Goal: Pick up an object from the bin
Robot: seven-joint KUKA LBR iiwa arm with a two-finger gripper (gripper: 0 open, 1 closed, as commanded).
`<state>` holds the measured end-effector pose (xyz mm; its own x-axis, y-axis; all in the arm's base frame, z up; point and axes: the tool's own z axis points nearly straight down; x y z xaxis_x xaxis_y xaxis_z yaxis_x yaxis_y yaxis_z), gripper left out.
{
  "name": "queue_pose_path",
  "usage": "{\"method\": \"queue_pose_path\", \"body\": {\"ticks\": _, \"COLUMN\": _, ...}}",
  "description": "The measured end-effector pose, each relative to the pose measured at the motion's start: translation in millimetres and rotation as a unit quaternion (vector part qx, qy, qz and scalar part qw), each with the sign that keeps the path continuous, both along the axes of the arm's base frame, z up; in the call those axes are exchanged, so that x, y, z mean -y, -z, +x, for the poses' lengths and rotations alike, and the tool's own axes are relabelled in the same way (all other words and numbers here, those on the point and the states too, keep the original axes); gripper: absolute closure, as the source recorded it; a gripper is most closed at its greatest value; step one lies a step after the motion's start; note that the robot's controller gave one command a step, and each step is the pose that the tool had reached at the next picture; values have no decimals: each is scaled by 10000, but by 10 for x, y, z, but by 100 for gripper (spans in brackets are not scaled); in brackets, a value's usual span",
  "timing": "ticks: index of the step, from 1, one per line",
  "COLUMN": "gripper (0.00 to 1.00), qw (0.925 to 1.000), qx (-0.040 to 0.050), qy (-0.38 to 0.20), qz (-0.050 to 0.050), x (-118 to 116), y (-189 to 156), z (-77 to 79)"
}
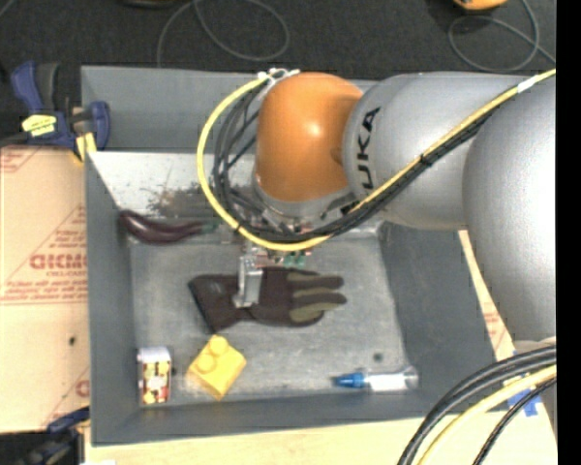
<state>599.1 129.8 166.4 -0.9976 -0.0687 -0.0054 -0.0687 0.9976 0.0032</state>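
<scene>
My gripper (247,287) hangs below the orange cover in the middle of the bin, its metal fingers down on a dark brown glove (290,298) that lies flat with its fingers pointing right. The gripper's tips rest at the glove's wrist half. A yellow toy brick (217,364) lies just below the glove, towards the front left.
A dark purple aubergine-shaped thing (158,228) lies at the back left by the bin's wall. A small red and white box (154,375) stands in the front left corner. A white marker with a blue cap (376,382) lies at the front right.
</scene>
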Motion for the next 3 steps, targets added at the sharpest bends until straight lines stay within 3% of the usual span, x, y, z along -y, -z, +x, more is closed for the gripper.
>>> {"method": "queue_pose_path", "body": {"ticks": 1, "gripper": 0, "qw": 9981, "qx": 2, "qy": 608, "qz": -18, "x": 251, "y": 102, "z": -24}}
{"method": "queue_pose_path", "body": {"ticks": 2, "gripper": 0, "qw": 9989, "qx": 23, "qy": -464, "qz": -13, "x": 238, "y": 358, "z": -78}}
{"method": "queue_pose_path", "body": {"ticks": 3, "gripper": 0, "qw": 9905, "qx": 7, "qy": -1377, "qz": -22, "x": 275, "y": 561, "z": -128}}
